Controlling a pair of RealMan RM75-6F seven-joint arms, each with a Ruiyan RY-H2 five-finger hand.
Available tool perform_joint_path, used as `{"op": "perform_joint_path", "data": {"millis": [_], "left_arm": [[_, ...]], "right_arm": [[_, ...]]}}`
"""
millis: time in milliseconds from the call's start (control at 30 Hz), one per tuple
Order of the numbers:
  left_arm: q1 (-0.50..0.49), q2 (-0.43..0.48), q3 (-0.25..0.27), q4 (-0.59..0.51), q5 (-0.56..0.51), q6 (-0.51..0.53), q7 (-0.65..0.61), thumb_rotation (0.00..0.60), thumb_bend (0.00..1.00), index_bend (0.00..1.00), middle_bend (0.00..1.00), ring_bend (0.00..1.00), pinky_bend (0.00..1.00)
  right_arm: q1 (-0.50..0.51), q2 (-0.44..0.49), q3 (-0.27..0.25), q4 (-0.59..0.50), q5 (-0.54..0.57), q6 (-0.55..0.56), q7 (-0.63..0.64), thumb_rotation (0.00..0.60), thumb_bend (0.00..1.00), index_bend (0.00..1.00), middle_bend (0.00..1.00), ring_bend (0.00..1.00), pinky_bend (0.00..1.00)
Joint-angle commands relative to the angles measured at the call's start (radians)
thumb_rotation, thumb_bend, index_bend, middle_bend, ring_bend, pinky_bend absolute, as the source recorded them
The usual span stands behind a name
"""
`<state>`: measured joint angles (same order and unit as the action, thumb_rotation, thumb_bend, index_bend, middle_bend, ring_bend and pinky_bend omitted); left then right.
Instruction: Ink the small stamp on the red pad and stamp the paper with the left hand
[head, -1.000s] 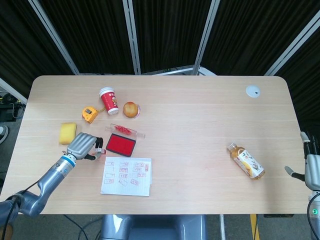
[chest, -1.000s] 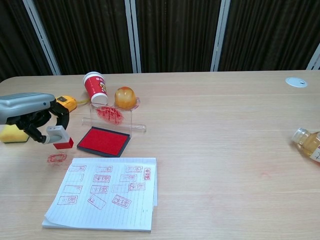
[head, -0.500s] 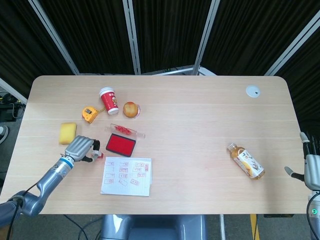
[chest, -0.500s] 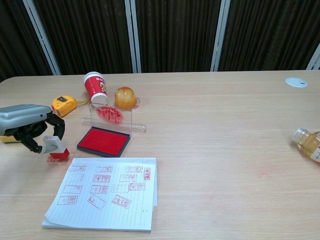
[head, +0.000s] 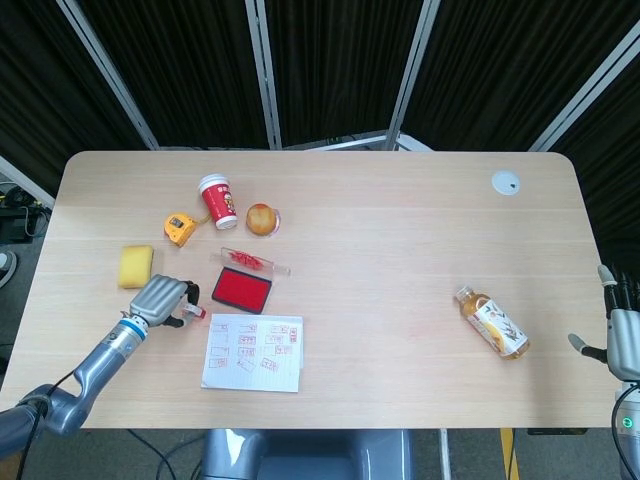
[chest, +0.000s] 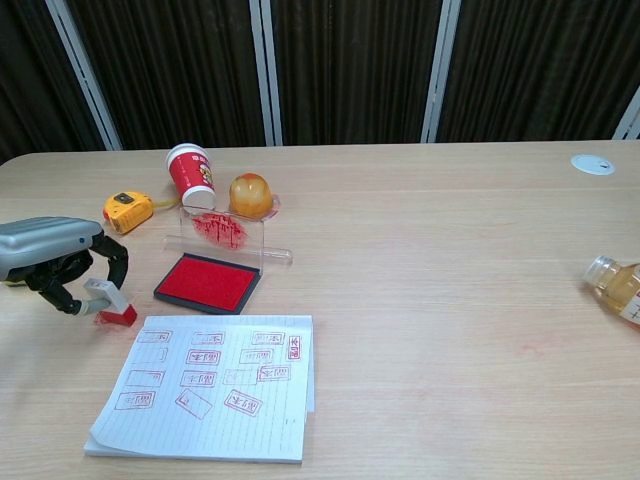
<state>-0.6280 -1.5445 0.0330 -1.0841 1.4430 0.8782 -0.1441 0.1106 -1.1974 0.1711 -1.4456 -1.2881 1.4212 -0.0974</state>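
**Stamp lands on bare tabletop, short of the paper**

The small stamp (chest: 110, 305) now sits with its red face down on the tabletop (chest: 430, 260), just off the paper's (chest: 215, 385) upper-left corner, at about eight o'clock from the red pad (chest: 207, 283). A second ago it hung clear of the wood, beside the pad's left edge; since then it has come down and toward the robot, covering the stray red print that showed there. The left hand (chest: 55, 262) holds it, fingers (chest: 112, 262) curled round the white grip. That reads as a press onto wood, not paper, so a fresh mark on the sheet is probably still owed; the next move likely is to let go of the stamp and draw the hand away. The right hand (head: 620, 325) hovers off the table's right edge, well apart; its fingers appear spread, holding nothing.
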Motion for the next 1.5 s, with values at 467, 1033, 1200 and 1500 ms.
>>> {"op": "perform_joint_path", "data": {"millis": [467, 1033, 1200, 1500], "left_arm": [[0.006, 0.011, -0.002, -0.022, 0.004, 0.005, 0.066, 0.600, 0.28, 0.47, 0.41, 0.76, 0.81], [0.022, 0.038, -0.005, -0.061, 0.009, 0.031, 0.077, 0.600, 0.12, 0.27, 0.34, 0.75, 0.80], [0.051, 0.112, -0.011, -0.147, 0.031, 0.119, 0.086, 0.600, 0.08, 0.19, 0.27, 0.74, 0.79], [0.186, 0.321, -0.048, -0.444, 0.048, 0.417, 0.156, 0.600, 0.00, 0.12, 0.11, 0.42, 0.42]], "right_arm": [[0.000, -0.001, -0.001, 0.001, 0.001, -0.002, 0.000, 0.600, 0.00, 0.00, 0.00, 0.00, 0.00], [-0.002, 0.002, -0.002, -0.006, -0.003, 0.003, 0.002, 0.600, 0.00, 0.00, 0.00, 0.00, 0.00], [-0.005, 0.009, -0.004, -0.016, -0.012, 0.010, 0.011, 0.600, 0.00, 0.00, 0.00, 0.00, 0.00], [-0.021, 0.040, -0.011, -0.058, -0.056, 0.047, 0.057, 0.600, 0.00, 0.00, 0.00, 0.00, 0.00]]}}
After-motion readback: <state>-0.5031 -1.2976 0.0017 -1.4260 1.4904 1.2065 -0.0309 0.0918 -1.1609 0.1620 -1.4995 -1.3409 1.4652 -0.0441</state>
